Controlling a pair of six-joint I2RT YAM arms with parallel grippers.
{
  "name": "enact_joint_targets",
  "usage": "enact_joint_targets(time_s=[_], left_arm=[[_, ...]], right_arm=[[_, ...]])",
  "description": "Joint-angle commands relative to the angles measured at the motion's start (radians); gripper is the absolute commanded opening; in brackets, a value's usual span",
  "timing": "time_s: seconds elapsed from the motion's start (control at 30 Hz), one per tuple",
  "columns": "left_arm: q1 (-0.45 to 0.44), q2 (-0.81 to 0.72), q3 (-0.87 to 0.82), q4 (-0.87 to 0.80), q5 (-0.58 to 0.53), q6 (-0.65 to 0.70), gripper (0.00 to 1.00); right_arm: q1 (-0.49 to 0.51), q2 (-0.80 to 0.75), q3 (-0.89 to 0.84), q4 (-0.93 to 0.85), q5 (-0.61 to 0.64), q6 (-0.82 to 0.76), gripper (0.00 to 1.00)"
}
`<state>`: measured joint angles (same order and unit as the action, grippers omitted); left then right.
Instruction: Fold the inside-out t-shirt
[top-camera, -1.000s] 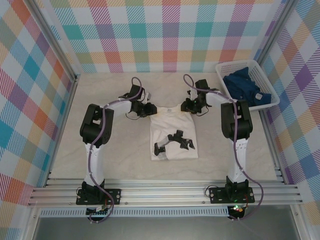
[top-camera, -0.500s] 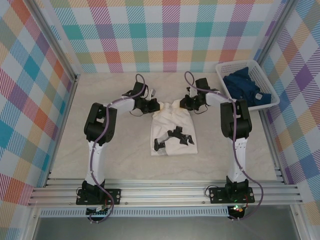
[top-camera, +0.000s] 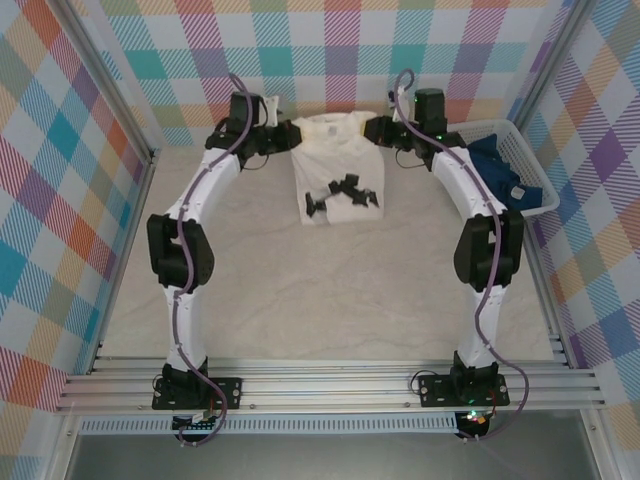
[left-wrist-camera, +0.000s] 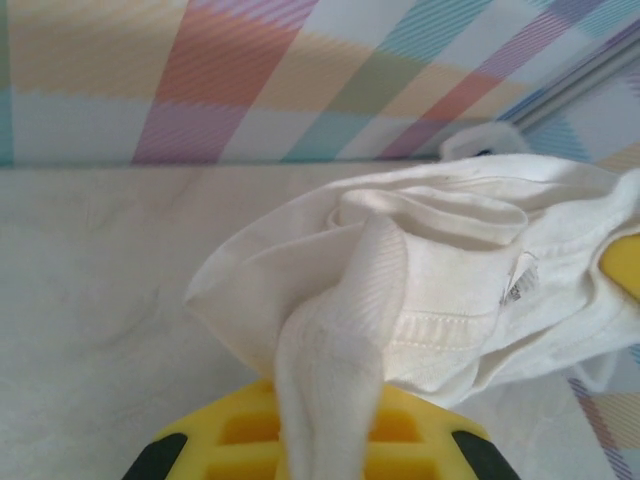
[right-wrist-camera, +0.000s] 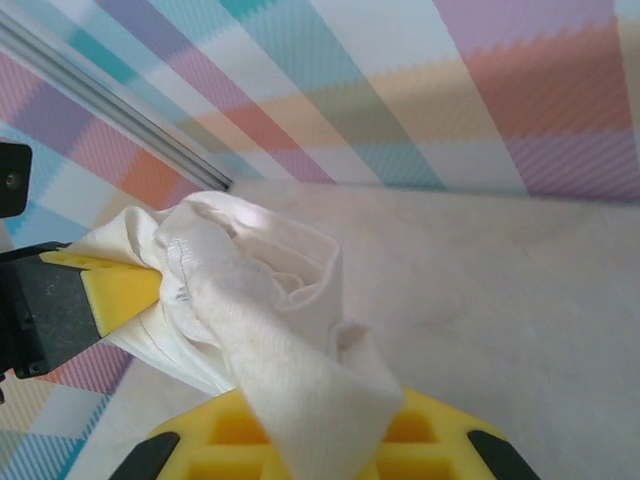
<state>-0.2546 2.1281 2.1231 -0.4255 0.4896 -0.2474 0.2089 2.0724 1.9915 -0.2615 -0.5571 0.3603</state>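
The inside-out t-shirt (top-camera: 335, 165) is white with a dark print showing through, and it hangs at the far end of the table, close to the back wall. My left gripper (top-camera: 283, 135) is shut on its upper left corner and my right gripper (top-camera: 378, 130) on its upper right corner, both raised with the arms stretched far forward. In the left wrist view, bunched white cloth (left-wrist-camera: 430, 270) with a small tag (left-wrist-camera: 520, 285) drapes over my yellow left gripper (left-wrist-camera: 325, 440). In the right wrist view, the shirt (right-wrist-camera: 250, 290) spills out of my right gripper (right-wrist-camera: 320, 440).
A white basket (top-camera: 455, 135) holding a dark blue garment (top-camera: 505, 175) stands at the back right, beside my right arm. The plaid back wall (top-camera: 330, 60) is just behind the shirt. Bare table (top-camera: 330, 290) stretches from the shirt to the arm bases.
Both jaws have closed on the shirt's top corners. Both arms have stretched toward the back wall, lifting the shirt off mid-table and carrying it away from the bases.
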Motion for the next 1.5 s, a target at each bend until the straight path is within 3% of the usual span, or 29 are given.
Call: enact_joint_targets(time_s=[0.0,0.23,0.4,0.53,0.77,0.93,1.2,1.37,1.47], left_arm=[[0.0,-0.104,-0.053,-0.053,0.031,0.033,0.0],[-0.051,-0.373,-0.603,0.215,0.093,-0.073,0.0],[-0.175,-0.582,-0.985,0.3,0.063,-0.136,0.0],[-0.262,-0.648,-1.15,0.38,0.017,-0.218,0.0],[-0.272,-0.532,-1.111,0.385,-0.092,-0.209,0.0],[-0.228,-0.416,-1.026,0.347,-0.123,-0.189,0.0],[-0.165,-0.229,-0.929,0.34,-0.147,-0.167,0.03],[-0.14,-0.129,-0.872,0.338,-0.179,-0.184,0.15],[-0.118,-0.13,-0.862,0.347,-0.191,-0.199,0.33]], right_arm=[[0.0,-0.082,-0.059,0.054,-0.076,0.023,0.0],[0.035,-0.332,-0.563,0.178,-0.089,0.058,0.0],[0.068,-0.565,-0.969,0.185,-0.04,0.088,0.0],[0.076,-0.635,-1.1,0.169,0.011,0.092,0.0],[0.075,-0.513,-0.982,0.043,0.18,0.013,0.02],[0.073,-0.378,-0.862,-0.016,0.267,-0.037,0.03],[0.068,-0.172,-0.712,-0.013,0.327,-0.085,0.09],[0.053,-0.048,-0.588,-0.071,0.346,-0.12,0.21],[0.037,-0.043,-0.549,-0.113,0.361,-0.132,0.31]])
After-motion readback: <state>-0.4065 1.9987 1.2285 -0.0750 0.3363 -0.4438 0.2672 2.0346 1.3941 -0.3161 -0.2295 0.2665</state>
